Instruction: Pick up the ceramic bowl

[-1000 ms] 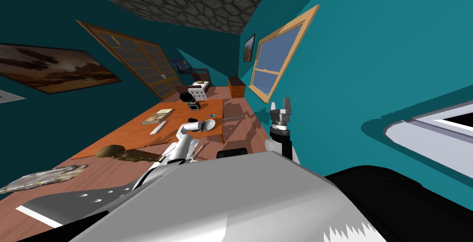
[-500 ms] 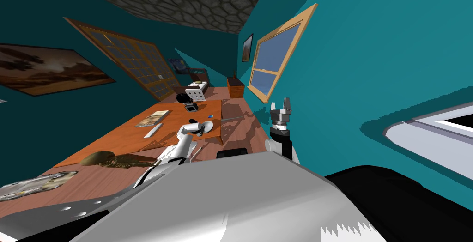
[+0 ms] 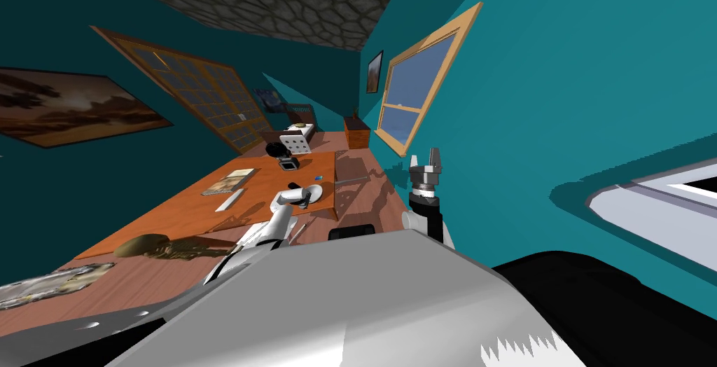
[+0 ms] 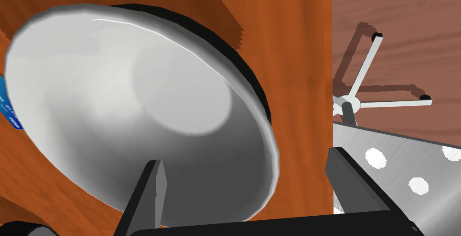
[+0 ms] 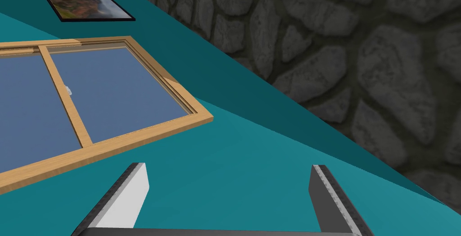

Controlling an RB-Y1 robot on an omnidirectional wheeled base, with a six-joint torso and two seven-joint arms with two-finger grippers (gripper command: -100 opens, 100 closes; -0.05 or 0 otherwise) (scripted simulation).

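1. Over the last second the whole head picture slid slightly toward the left of the frame, door and wall painting alike. I took that as my own head or base shifting, not the things on the orange surface (image 3: 196,212) moving.
2. Measured against the surface, the left claw (image 4: 245,156) had crept closer to the bowl (image 4: 135,102). In the head view the bowl sat just left of the frame's centre, close to the surface's edge.
3. The left claw was released and spread wide. One finger (image 4: 151,192) stood in front of the bowl's inside and the other lay outside the rim, past the surface's edge, so the rim wall sat between them. I could not tell whether either finger touched it.
4. The bowl was shallow and white-grey, and it rested on the surface, not yet lifted. A small blue item (image 4: 9,107) lay just beside its far side.
5. The right claw (image 5: 228,166) stood raised right of centre in the head view, released and holding nothing.
6. I judged the approach nearly finished, with clenching on the rim and lifting as the remaining steps. My worry was the thin, sloped rim slipping, with the bowl so near the edge.
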